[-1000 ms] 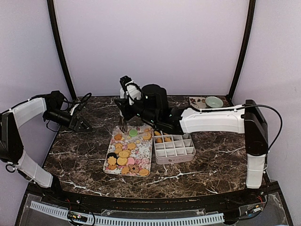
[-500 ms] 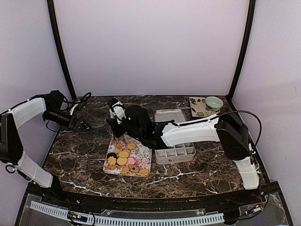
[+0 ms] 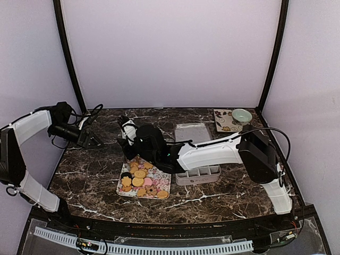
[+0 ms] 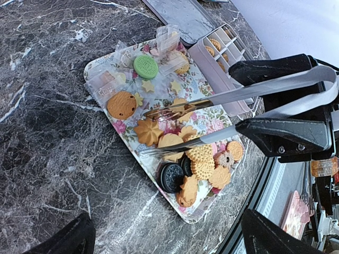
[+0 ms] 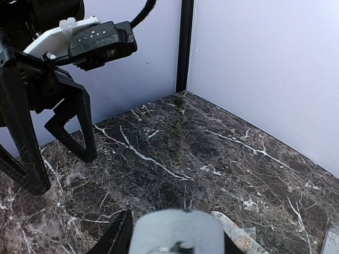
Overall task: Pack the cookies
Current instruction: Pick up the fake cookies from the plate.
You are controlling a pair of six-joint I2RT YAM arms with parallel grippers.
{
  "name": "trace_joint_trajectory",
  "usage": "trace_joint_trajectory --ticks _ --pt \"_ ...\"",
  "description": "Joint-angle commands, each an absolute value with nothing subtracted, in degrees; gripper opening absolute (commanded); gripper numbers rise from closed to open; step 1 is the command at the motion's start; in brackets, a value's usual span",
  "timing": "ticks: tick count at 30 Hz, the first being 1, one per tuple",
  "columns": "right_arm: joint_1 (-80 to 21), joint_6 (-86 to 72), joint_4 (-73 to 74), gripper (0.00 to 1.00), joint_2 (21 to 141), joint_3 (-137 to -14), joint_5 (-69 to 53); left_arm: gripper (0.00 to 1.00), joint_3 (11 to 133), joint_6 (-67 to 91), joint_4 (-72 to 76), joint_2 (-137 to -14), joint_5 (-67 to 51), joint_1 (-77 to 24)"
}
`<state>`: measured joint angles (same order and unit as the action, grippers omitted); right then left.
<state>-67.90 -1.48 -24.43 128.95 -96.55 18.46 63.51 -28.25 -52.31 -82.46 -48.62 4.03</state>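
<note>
The cookies [image 4: 183, 151] lie on a flowered tray [image 4: 198, 216]: tan, orange, pink, one green and dark ones. In the top view the cookies [image 3: 141, 179] show below my right arm. My right gripper [image 4: 241, 98] is shut on metal tongs [image 4: 228, 95], one black finger on each arm. The tongs' tips stand apart just over the middle cookies, with none pinched between them. My right wrist view shows mostly bare table and walls, with the tongs' blurred grey end [image 5: 177, 233] at the bottom. My left gripper [image 3: 95, 142] hangs open left of the tray, holding nothing.
A white divided box [image 4: 218, 79] with a few cookies in it stands beside the tray, partly under my right arm [image 3: 212, 151]. Its clear lid [image 3: 192, 132] lies behind. A small plate and green bowl [image 3: 241, 115] sit at the back right.
My right arm has swung left and down over the tray, now covering the box's back and the tray's far end. The tongs have opened wider. The left arm has not moved.
</note>
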Motion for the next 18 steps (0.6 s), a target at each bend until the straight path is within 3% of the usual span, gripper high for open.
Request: trace_joint_trajectory --ticks 1,11,18 --pt "-68.3 -0.8 -28.4 0.41 129.9 -97.1 20.8 0.99 64.0 -29.2 -53.8 -80.6 -49.1 4.4" --pt "-67.7 0.0 -30.1 0.31 126.9 -92.3 23.4 0.99 64.2 -29.0 -53.8 -80.9 -49.5 4.4" --pt "-67.5 0.0 -29.4 0.25 126.2 -96.2 21.7 0.99 64.3 -28.6 -53.5 -81.0 -49.8 4.4"
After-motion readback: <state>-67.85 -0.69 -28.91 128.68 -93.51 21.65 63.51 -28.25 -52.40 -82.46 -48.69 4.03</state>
